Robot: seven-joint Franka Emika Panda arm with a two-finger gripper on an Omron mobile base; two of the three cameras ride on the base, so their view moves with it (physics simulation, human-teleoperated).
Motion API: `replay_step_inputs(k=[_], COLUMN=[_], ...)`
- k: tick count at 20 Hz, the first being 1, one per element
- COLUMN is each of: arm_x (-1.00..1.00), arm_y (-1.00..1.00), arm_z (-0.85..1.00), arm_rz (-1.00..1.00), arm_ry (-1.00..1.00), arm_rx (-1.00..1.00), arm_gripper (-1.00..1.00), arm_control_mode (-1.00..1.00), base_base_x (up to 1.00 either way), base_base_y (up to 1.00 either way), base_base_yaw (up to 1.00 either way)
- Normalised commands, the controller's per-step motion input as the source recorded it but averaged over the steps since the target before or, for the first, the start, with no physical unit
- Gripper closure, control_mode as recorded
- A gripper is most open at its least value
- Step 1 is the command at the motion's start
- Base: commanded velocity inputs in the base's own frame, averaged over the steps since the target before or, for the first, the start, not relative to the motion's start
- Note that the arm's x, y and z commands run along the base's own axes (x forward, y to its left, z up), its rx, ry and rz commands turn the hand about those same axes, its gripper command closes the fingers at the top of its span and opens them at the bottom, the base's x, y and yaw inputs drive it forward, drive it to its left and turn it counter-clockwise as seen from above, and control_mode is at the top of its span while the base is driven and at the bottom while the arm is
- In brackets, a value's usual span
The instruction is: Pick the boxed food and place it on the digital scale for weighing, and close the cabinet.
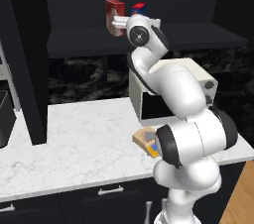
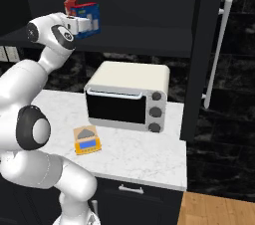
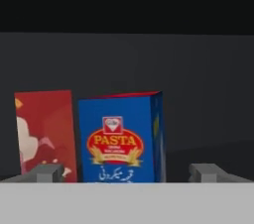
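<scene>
The boxed food (image 3: 121,139) stands upright on the cabinet shelf (image 1: 94,39), showing a blue face with a red PASTA label and a red top. It also appears as a small blue and red carton (image 1: 139,7) (image 2: 91,13). My gripper (image 3: 128,173) is open, with the carton ahead between its fingertips (image 3: 48,172) and not touched. The hand (image 1: 117,23) (image 2: 87,26) is raised to shelf height. The orange-tan digital scale (image 1: 146,140) (image 2: 87,140) lies on the white counter, nothing on its grey plate. The black cabinet (image 2: 139,35) stands open.
A red-and-white mottled carton (image 3: 44,131) (image 1: 114,11) stands close beside the boxed food. A cream toaster oven (image 2: 127,97) (image 1: 149,105) sits behind the scale. Open cabinet doors (image 1: 27,69) (image 2: 199,55) flank the counter; a silver bar handle (image 2: 217,45) hangs at the right.
</scene>
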Motion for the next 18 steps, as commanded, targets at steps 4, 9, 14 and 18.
replay_step_inputs(k=[4, 9, 14, 18], arm_x=[0.11, 0.03, 0.00, -0.12], arm_y=[0.00, -0.14, -0.30, -0.18], arm_z=[-0.01, -0.01, 0.00, 0.00], arm_rz=[-0.03, -0.01, 0.00, 0.00], arm_ry=[0.00, 0.00, 0.00, -0.06], arm_rx=[0.00, 0.03, 0.07, 0.05], arm_gripper=[1.00, 1.00, 1.00, 1.00], arm_control_mode=[-1.00, -1.00, -1.00, -1.00], base_base_x=[0.00, 0.00, 0.00, 0.00], base_base_y=[0.00, 0.00, 0.00, 0.00], base_base_yaw=[0.00, 0.00, 0.00, 0.00])
